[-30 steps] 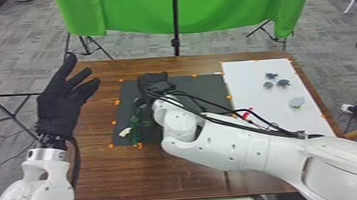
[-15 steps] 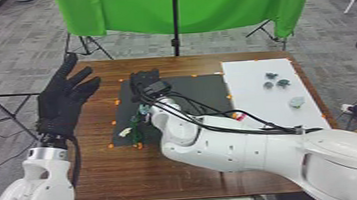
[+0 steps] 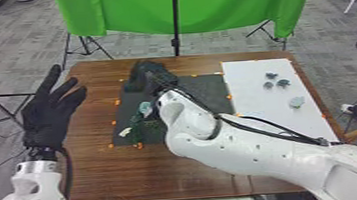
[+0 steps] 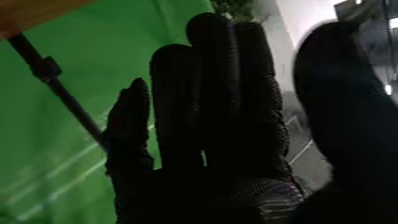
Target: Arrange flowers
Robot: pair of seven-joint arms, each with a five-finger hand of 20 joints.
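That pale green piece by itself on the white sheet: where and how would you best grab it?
Probably grip the pale green piece by opposite sides of its rounded outline, from straight above. It looks compact and lies on the white sheet, apart from the darker pieces, so thumb and fingers should fit around it.

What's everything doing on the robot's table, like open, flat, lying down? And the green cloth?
Left robot hand: open
Right robot hand: open, fingers straight
Dark mat: flat
White sheet: flat
Green stems: lying on the mat
Pale piece: resting on the sheet
Green cloth: hanging
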